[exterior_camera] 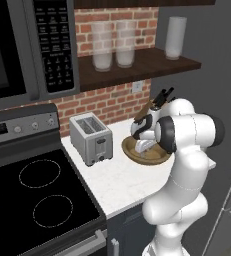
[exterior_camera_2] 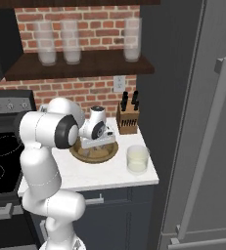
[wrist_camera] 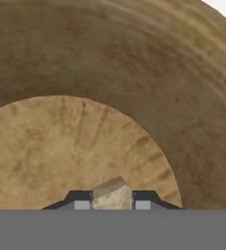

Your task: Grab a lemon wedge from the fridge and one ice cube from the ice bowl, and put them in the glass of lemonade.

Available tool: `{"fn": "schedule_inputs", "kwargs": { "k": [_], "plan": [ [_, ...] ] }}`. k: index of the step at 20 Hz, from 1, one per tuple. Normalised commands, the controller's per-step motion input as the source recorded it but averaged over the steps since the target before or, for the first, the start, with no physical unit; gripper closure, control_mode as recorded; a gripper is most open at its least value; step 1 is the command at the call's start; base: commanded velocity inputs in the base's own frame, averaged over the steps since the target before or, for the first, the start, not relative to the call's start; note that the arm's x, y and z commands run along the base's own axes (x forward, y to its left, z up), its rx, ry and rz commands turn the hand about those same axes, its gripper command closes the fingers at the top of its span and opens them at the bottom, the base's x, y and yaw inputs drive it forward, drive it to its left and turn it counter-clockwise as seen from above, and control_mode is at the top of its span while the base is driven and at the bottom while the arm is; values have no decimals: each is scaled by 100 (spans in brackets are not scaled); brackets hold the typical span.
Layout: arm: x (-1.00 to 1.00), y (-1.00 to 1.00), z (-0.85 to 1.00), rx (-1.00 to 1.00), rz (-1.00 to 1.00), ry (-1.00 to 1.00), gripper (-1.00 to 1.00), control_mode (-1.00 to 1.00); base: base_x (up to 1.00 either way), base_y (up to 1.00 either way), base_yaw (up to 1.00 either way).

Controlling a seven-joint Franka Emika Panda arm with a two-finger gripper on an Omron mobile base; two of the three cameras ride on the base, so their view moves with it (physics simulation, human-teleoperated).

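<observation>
Brown wood grain of the ice bowl [wrist_camera: 134, 73] is seen close up in the hand view, flat floor below and curved wall above. The ice cube [wrist_camera: 112, 194], pale and translucent, is seen sitting between the two dark fingertips [wrist_camera: 81, 199] of the gripper [wrist_camera: 112, 202], right on the bowl floor. The tips are seen against both sides of the cube, so the gripper is closed on it. The cube is not lifted; it is low in the bowl.

From the base views, the arm is bent over the white counter [exterior_camera: 122, 180] and the hand is lowered into the ice bowl [exterior_camera_2: 112, 150]. The gripper [exterior_camera_2: 99, 142] is seen inside the rim in the right base view; in the left base view the hand [exterior_camera: 143, 145] is partly hidden behind the elbow.

The glass of lemonade [exterior_camera_2: 137, 159] is placed just beside the bowl, on its fridge side, near the counter's front corner. A toaster [exterior_camera: 90, 137] is set on the other side of the bowl, next to the black stove [exterior_camera: 37, 195].

Further back, a knife block [exterior_camera_2: 128, 118] is placed against the brick wall. The fridge [exterior_camera_2: 202, 122] is shut, bar handle [exterior_camera_2: 207, 141] facing out. Three frosted glasses [exterior_camera_2: 70, 41] are lined up on the dark shelf above. A microwave [exterior_camera: 32, 45] is mounted over the stove.
</observation>
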Motion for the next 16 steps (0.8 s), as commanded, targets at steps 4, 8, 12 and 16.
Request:
{"fn": "schedule_inputs", "kwargs": {
  "k": [4, 8, 12, 16],
  "plan": [
    [0, 0, 0, 0, 0, 0, 100, -100, 0, 0, 0],
    [-3, 1, 7, 0, 0, 0, 100, -100, 0, 0, 0],
    [-33, 14, 51, 0, 4, -6, 100, -100, 0, 0, 0],
    [-25, 27, 67, 0, 9, -8, 100, -100, 0, 0, 0]
  ]
}}
